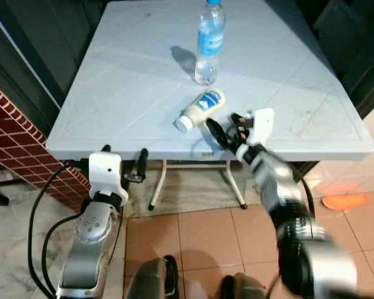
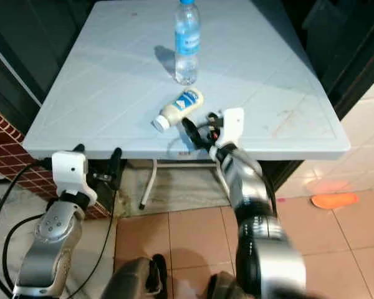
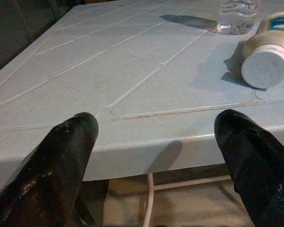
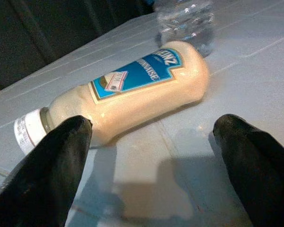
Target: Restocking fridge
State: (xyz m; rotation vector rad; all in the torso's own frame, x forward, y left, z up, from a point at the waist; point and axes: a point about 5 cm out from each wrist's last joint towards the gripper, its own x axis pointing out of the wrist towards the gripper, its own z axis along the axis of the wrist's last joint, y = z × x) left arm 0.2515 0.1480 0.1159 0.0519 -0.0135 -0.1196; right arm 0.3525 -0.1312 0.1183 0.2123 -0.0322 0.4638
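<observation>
A mayonnaise bottle (image 1: pixel 201 110) with a blue label and white cap lies on its side near the front edge of the pale plastic table (image 1: pixel 112 81). Behind it a clear water bottle (image 1: pixel 209 43) stands upright. My right gripper (image 1: pixel 223 126) is open over the table's front edge, just short of the mayonnaise bottle (image 4: pixel 132 94), which lies crosswise ahead of the two black fingers (image 4: pixel 52 170). My left gripper (image 1: pixel 124 154) is open and holds nothing. It sits at the table's front edge to the left, level with the rim (image 3: pixel 146 142).
A red brick wall (image 1: pixel 6 124) stands on the left beside the table. The table's white legs (image 1: pixel 157 187) rise from a tiled floor below. An orange object (image 1: pixel 345 200) lies on the floor at right. Dark furniture flanks the table's far end.
</observation>
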